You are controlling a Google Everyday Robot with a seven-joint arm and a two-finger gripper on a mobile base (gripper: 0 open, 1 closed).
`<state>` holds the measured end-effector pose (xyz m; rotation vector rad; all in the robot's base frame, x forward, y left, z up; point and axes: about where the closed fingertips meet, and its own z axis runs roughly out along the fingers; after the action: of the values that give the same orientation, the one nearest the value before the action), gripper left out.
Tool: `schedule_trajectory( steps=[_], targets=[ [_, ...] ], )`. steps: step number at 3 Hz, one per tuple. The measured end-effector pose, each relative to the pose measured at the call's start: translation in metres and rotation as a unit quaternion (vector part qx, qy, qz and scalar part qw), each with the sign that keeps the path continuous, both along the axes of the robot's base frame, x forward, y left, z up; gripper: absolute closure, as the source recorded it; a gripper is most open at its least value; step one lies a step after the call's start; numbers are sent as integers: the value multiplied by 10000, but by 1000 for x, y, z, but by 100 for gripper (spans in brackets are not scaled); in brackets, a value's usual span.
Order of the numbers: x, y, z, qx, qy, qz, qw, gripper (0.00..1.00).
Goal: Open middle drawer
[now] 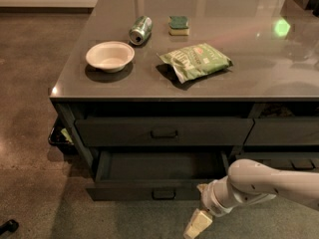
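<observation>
tool at bottom edge, tip cut off, arm probably hiding right corner of middle drawer

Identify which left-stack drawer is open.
The middle drawer, under the shut top drawer: its front juts out, exposing its inside. The gripper hangs in front of its right end.

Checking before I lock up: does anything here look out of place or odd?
The can lies on its side on the counter, and the middle drawer stands pulled open. The gripper hangs low near the drawer's front, clear of its handle.
</observation>
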<state>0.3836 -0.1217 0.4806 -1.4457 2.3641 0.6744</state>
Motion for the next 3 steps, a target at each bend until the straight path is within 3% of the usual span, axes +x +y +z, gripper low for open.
schedule_trajectory(
  steps=[1, 2, 3],
  targets=[
    [52, 4, 8, -128, -731, 161, 9971, 0],
    [86, 7, 1, -193, -929, 270, 9951, 0],
    [96, 11, -27, -124, -643, 401, 9970, 0]
  ],
)
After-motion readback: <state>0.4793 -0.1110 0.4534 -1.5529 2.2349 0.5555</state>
